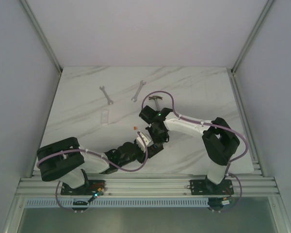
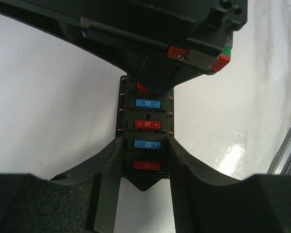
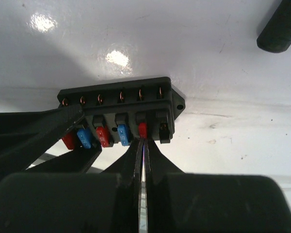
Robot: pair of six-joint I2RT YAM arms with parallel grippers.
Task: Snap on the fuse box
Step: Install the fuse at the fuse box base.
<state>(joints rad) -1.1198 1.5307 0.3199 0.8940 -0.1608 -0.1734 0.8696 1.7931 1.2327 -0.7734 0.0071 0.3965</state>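
Observation:
The fuse box is a small black box with red and blue fuses in a row on its face. My left gripper is shut on its two long sides and holds it just above the white table. In the right wrist view the fuse box faces me. My right gripper is pinched shut on a red fuse seated in the box's second slot from the right. In the top view the two grippers, left and right, meet at mid-table and hide the box.
A loose orange fuse lies just left of the grippers. A clear lid lies further left. Two wrenches and a hammer lie behind. The hammer's black handle shows in the right wrist view.

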